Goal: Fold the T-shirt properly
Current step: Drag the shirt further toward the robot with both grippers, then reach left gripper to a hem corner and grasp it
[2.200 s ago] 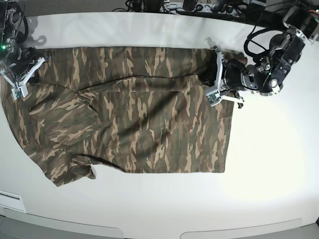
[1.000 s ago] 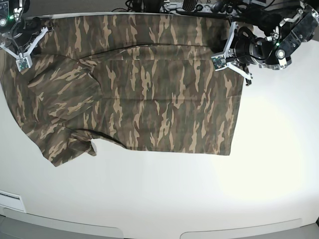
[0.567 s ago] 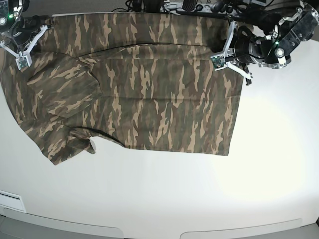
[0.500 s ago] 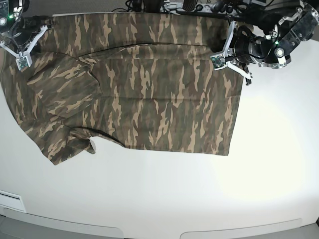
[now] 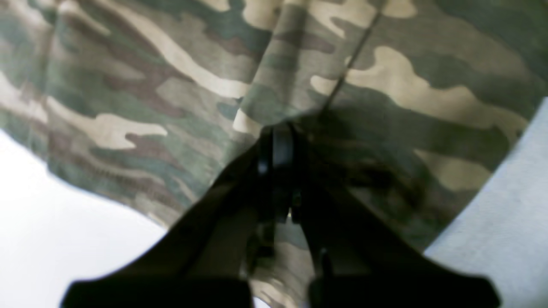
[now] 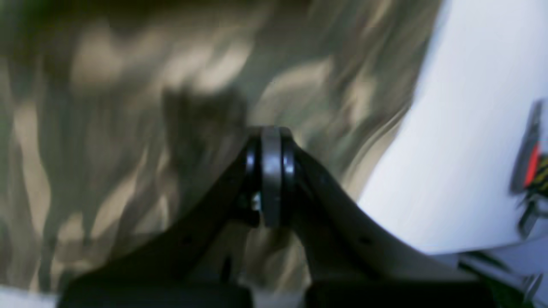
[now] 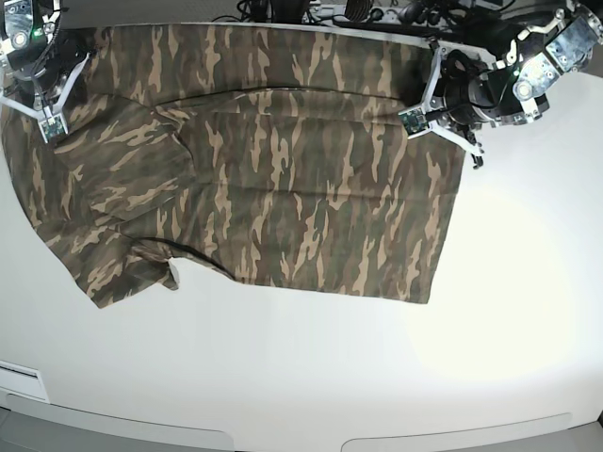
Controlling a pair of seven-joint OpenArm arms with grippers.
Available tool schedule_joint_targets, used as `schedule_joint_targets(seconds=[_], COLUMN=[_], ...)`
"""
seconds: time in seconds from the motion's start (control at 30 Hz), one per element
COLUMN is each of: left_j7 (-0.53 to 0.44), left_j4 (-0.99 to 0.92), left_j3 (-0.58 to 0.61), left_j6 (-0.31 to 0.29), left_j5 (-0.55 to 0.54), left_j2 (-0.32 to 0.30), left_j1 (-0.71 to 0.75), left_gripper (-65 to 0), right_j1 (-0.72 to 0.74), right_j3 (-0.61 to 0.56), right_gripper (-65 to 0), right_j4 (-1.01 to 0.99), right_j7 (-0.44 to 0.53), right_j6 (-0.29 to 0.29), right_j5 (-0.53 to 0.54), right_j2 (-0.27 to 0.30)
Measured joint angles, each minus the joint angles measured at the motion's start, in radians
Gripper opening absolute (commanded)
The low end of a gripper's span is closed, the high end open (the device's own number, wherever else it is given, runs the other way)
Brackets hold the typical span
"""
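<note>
The T-shirt lay spread across the far two thirds of the white worktop, its top edge running along the far edge and its one visible sleeve drooping toward the left edge. The near third of the worktop was bare, and a broad bare strip ran down the right side past the shirt's straight side edge. The left gripper sat at the shirt's far right corner, and in the left wrist view its fingers were pressed together on a pinch of cloth that puckered into a ridge just beyond them. The right gripper sat at the far left corner; in the blurred right wrist view its fingers were likewise together with camouflage cloth all around them, so clamped on the shirt as far as could be told. Dark cables crowded behind the far edge, close behind both arms.
</note>
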Motion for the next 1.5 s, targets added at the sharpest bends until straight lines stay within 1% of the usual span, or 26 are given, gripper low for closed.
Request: schedule_joint_targets(seconds=[0.13, 0.23, 0.3, 0.4, 0.43, 0.47, 0.5, 0.53, 0.6, 0.63, 0.67, 0.73, 0.77, 0.83, 0.9, 0.93, 1.0, 1.13, 1.17, 1.27, 1.3, 1.33, 1.4, 1.43, 1.47, 1.5], left_j7=[0.026, 0.025, 0.025, 0.028, 0.029, 0.022, 0.009, -0.013, -0.055, -0.084, -0.113, -0.136, -0.144, -0.173, -0.190, -0.203, -0.238, -0.297, -0.295, -0.298, -0.298, -0.296, -0.293, -0.307, -0.299, -0.291], left_j4=[0.031, 0.078, 0.097, 0.111, 0.117, 0.126, 0.135, 0.144, 0.150, 0.150, 0.150, 0.143, 0.127, 0.067, -0.035, -0.103, -0.268, -0.637, -0.732, -0.973, -1.040, -1.100, -1.195, -1.228, -1.255, -1.275], left_j3=[0.000, 0.000, 0.000, 0.000, 0.000, 0.000, 0.000, -0.001, -0.037, -0.068, -0.103, -0.184, -0.227, -0.304, -0.372, -0.400, -0.434, -0.434, -0.433, -0.438, -0.439, -0.439, -0.440, -0.440, -0.441, -0.441], left_j6=[0.032, 0.036, 0.035, 0.023, 0.013, 0.014, 0.046, 0.102, 0.187, 0.224, 0.281, 0.376, 0.401, 0.424, 0.415, 0.387, 0.298, 0.130, 0.095, 0.029, 0.011, -0.002, -0.020, -0.034, -0.051, -0.052], left_j5=[0.023, 0.012, -0.009, -0.023, -0.018, 0.019, 0.063, 0.118, 0.192, 0.202, 0.200, 0.202, 0.205, 0.171, 0.084, 0.047, -0.044, -0.203, -0.246, -0.321, -0.343, -0.354, -0.359, -0.361, -0.369, -0.368], left_j2=[-0.005, -0.005, -0.005, -0.006, -0.006, -0.006, -0.006, -0.006, -0.004, -0.003, -0.003, 0.018, 0.038, 0.081, 0.124, 0.149, 0.201, 0.297, 0.317, 0.365, 0.377, 0.389, 0.419, 0.438, 0.454, 0.471], left_j1=[-0.019, -0.019, -0.019, -0.019, -0.019, -0.019, -0.019, -0.019, -0.027, -0.036, -0.047, -0.067, -0.079, -0.111, -0.153, -0.177, -0.239, -0.378, -0.417, -0.527, -0.558, -0.586, -0.633, -0.650, -0.669, -0.687], left_gripper=[-65.0, -65.0, -65.0, -65.0, -65.0, -65.0, -65.0, -65.0, -65.0, -65.0, -65.0, -65.0, -65.0, -65.0, -65.0, -65.0, -65.0, -65.0, -65.0, -65.0, -63.2, -55.9, -38.8, -34.0, -33.5, -33.6], right_j1=[-0.003, -0.003, -0.003, -0.003, -0.003, -0.003, -0.003, -0.003, -0.003, -0.003, -0.003, -0.003, -0.003, -0.003, -0.002, -0.002, -0.003, -0.004, -0.003, -0.002, -0.002, -0.002, -0.003, -0.003, -0.002, -0.003], right_j3=[0.000, 0.000, 0.000, 0.000, 0.000, 0.000, 0.000, 0.000, 0.000, 0.000, 0.000, 0.000, 0.000, 0.000, 0.000, 0.000, 0.000, -0.002, -0.002, -0.002, -0.002, -0.002, -0.002, -0.002, -0.002, -0.002], right_gripper=[-65.0, -65.0, -65.0, -65.0, -65.0, -65.0, -65.0, -65.0, -65.0, -65.0, -65.0, -65.0, -65.0, -65.0, -65.0, -65.0, -65.0, -65.0, -65.0, -65.0, -65.0, -65.0, -65.0, -65.0, -65.0, -65.0], right_j4=[0.056, 0.074, 0.077, 0.077, 0.077, 0.077, 0.077, 0.077, 0.077, 0.077, 0.077, 0.077, 0.077, 0.077, 0.077, 0.077, 0.077, 0.077, 0.077, 0.077, 0.077, 0.077, 0.077, 0.077, 0.077, 0.077], right_j7=[0.042, 0.061, 0.067, 0.067, 0.067, 0.067, 0.067, 0.067, 0.072, 0.076, 0.076, 0.076, 0.076, 0.078, 0.078, 0.078, 0.078, 0.090, 0.090, 0.093, 0.093, 0.093, 0.092, 0.093, 0.093, 0.093], right_j6=[-0.064, -0.110, -0.124, -0.125, -0.125, -0.125, -0.125, -0.126, -0.132, -0.139, -0.144, -0.150, -0.153, -0.153, -0.155, -0.155, -0.156, -0.155, -0.155, -0.155, -0.153, -0.154, -0.155, -0.155, -0.155, -0.155], right_j5=[-0.071, -0.111, -0.116, -0.115, -0.115, -0.114, -0.114, -0.112, -0.112, -0.112, -0.113, -0.113, -0.112, -0.112, -0.112, -0.112, -0.111, -0.109, -0.109, -0.108, -0.108, -0.109, -0.109, -0.109, -0.109, -0.109], right_j2=[0.000, 0.000, 0.001, 0.000, 0.000, 0.000, 0.000, 0.000, 0.000, 0.000, 0.000, -0.002, -0.002, -0.002, -0.001, -0.001, -0.002, 0.000, 0.001, -0.002, -0.002, -0.002, -0.002, -0.002, -0.002, -0.002])
